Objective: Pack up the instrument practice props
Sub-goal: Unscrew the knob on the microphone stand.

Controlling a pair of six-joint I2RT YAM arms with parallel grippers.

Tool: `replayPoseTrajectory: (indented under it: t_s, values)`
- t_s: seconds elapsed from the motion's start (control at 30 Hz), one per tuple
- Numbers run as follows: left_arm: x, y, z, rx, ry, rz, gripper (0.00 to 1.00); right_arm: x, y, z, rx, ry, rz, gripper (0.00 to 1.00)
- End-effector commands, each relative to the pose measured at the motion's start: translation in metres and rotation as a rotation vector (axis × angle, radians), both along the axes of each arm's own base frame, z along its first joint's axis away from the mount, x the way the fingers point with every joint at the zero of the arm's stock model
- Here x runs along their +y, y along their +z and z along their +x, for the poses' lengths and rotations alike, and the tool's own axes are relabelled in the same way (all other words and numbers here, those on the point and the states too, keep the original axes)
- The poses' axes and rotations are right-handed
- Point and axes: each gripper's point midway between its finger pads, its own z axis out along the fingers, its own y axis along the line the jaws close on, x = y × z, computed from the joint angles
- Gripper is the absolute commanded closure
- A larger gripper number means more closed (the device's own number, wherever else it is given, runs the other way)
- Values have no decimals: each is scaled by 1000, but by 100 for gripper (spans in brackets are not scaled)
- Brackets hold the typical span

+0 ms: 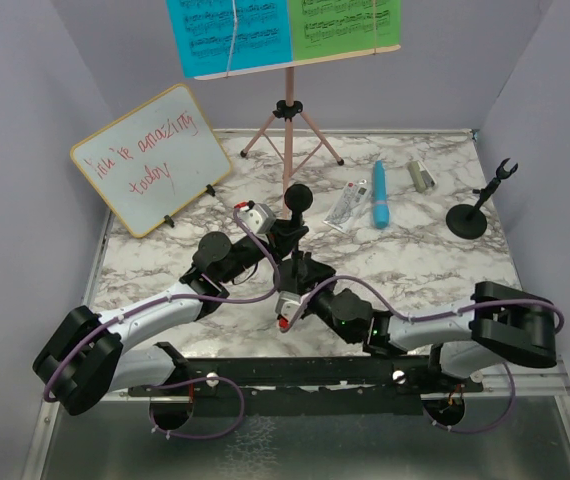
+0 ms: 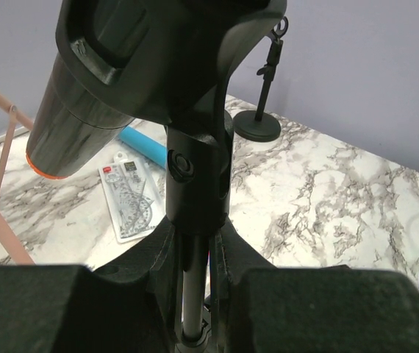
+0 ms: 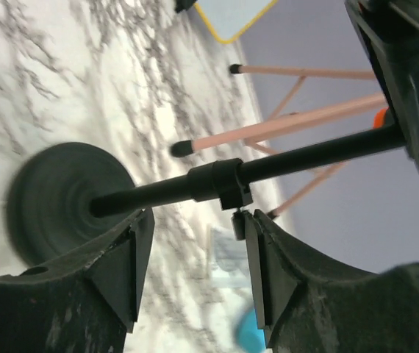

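My left gripper point(image 2: 195, 294) is shut on the thin pole of a black mic holder point(image 2: 195, 184), and the black microphone point(image 2: 99, 95) with an orange ring sits in its clip. From above, this holder point(image 1: 295, 225) stands between both grippers at mid-table. My right gripper point(image 3: 195, 228) is open beside the same holder's pole point(image 3: 305, 158), near its round base point(image 3: 62, 198). One fingertip point(image 3: 257, 235) touches the collar's small knob. The blue microphone point(image 1: 379, 195) lies flat. A second mic holder point(image 1: 470, 215) stands at the right. The pink tripod music holder point(image 1: 287, 120) carries blue point(image 1: 230, 30) and green point(image 1: 345, 22) sheets.
A yellow-framed whiteboard point(image 1: 155, 160) leans at the back left. A packaged ruler set point(image 1: 348, 205) lies beside the blue microphone, and a small grey object point(image 1: 422, 176) lies to the right of it. Purple walls close in the marble table point(image 1: 415, 270) on three sides.
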Motion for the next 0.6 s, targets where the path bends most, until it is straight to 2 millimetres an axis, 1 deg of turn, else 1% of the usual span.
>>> replayPoseTrajectory:
  t_s: [0.0,0.03,0.17,0.23,0.37,0.57]
  values:
    - [4,-31,1,95,25,67,100,-7,-33,-18,302,11,83,41]
    - [3,-31,1,93,24,69,100,-10,-33,-18,339,7,104,40]
    - [7,-31,2,86,41,72,100,-19,-19,-14,474,-13,272,33]
    - [7,-32,2,81,42,76,100,-27,-12,-6,550,-49,374,27]
    - [7,-32,0,72,32,84,100,-37,0,3,718,-89,544,22]
    - [3,-35,-2,68,3,95,100,-37,18,9,987,-59,763,22]
